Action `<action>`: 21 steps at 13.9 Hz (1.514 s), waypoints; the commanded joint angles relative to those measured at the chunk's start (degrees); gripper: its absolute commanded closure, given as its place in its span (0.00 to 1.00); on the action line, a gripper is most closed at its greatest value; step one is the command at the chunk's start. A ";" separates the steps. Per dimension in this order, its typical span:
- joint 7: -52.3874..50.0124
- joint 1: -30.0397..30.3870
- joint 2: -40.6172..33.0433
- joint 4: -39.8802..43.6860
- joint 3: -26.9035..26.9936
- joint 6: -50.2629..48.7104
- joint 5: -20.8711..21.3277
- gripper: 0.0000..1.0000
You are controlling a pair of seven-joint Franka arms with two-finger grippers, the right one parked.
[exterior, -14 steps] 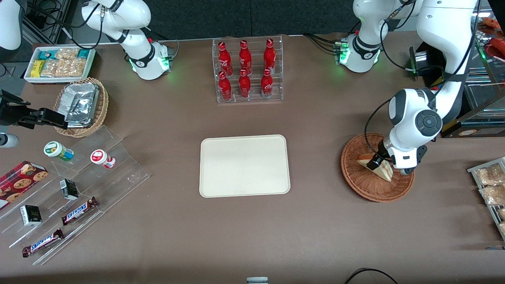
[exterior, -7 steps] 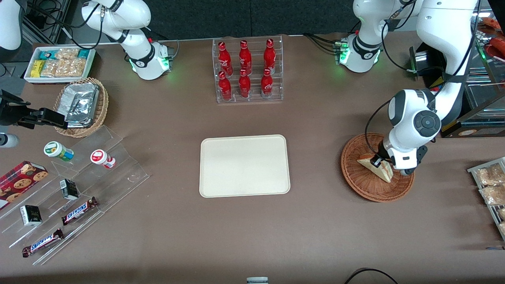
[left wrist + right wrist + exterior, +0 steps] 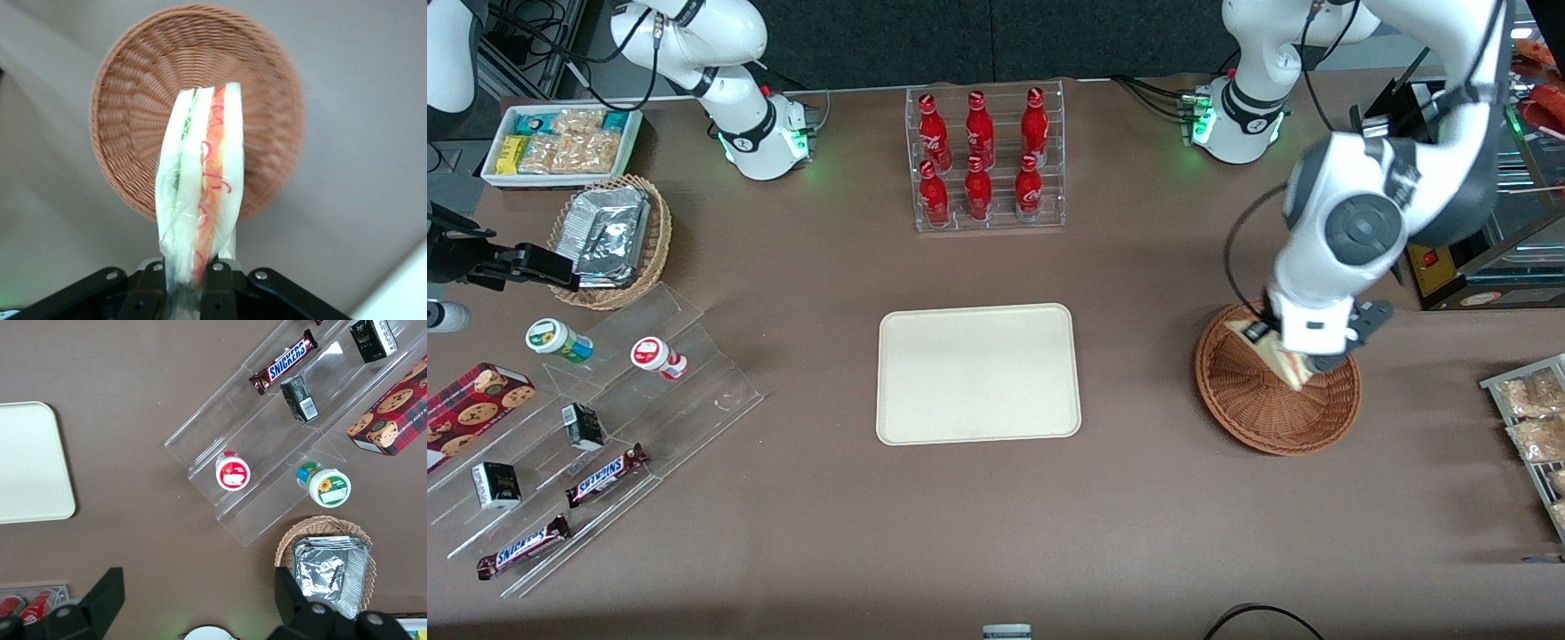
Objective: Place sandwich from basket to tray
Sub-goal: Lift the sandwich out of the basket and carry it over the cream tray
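Sandwich lifted clear of the basket

At the right of the front view, the left gripper (image 3: 1288,354) has risen since half a second ago, its fingers (image 3: 215,280) clamped on the wrapped sandwich (image 3: 200,207), which now hangs above the wicker basket (image 3: 1263,413) instead of lying in it. The pick looks done; what likely remains is the carry to the cream tray (image 3: 978,373) at frame centre, well apart.

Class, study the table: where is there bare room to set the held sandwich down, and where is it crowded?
The left gripper, shut on the wrapped triangular sandwich, hangs above the reddish-brown wicker basket. The flat cream rectangular tray lies bare, with brown table showing between it and the basket. It is crowded at the clear stepped snack display and the rack of red bottles.
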 commanded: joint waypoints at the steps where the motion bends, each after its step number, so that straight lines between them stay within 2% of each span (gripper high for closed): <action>1: -1.52 -7.54 1.60 4.10 0.38 -0.47 -0.40 1.00; 2: -1.43 -9.39 2.39 4.72 0.29 0.94 -1.80 1.00; 5: -1.52 -16.95 5.98 7.18 0.29 3.49 -1.73 1.00; 7: -1.69 -21.26 12.21 13.13 0.29 3.68 -1.81 1.00; 11: -1.43 -25.92 25.39 25.10 0.29 4.89 -1.47 1.00; 13: -0.55 -27.94 28.92 25.65 0.38 9.98 -1.29 1.00; 16: -0.64 -29.09 30.87 25.30 0.29 10.88 1.07 1.00; 21: -0.55 -30.06 33.68 25.29 0.29 15.10 1.26 1.00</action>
